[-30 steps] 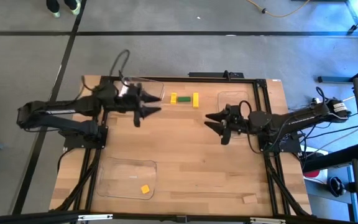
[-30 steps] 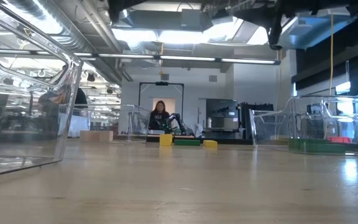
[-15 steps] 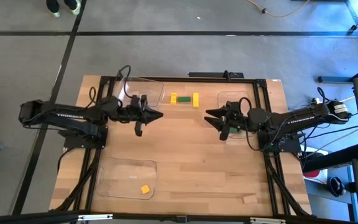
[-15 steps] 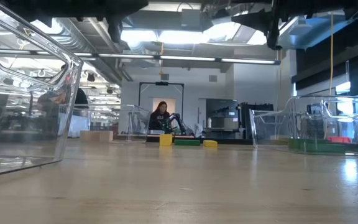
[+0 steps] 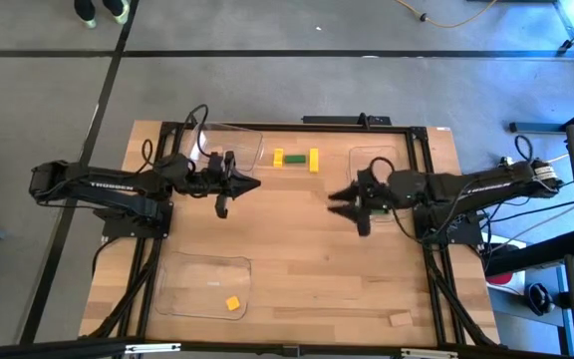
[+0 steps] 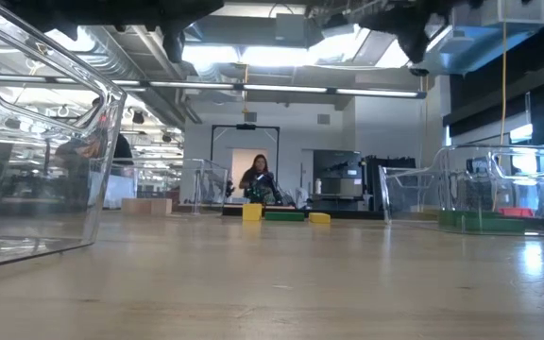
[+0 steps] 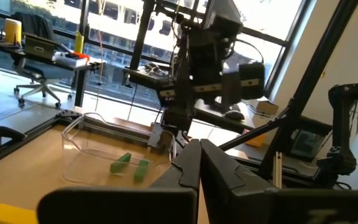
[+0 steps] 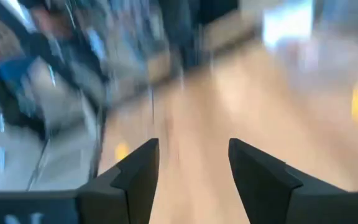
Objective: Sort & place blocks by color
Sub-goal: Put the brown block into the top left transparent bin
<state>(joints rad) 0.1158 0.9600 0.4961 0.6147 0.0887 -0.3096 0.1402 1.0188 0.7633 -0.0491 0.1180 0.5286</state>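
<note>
Overhead: three yellow blocks (image 5: 278,157), three green blocks (image 5: 295,158); left end effector (image 5: 239,183) closed, right end effector (image 5: 344,200) open.

The left gripper (image 7: 199,163) points across the table at the other arm.

Its two dark fingers (image 7: 188,167) are pressed together with nothing between them. Past them sits a clear plastic tray (image 7: 84,144) with two green blocks (image 7: 131,167) lying inside. A yellow block (image 7: 8,211) lies on the wooden table (image 7: 36,162) close by. The right arm (image 7: 207,59) stands behind the tray.
</note>
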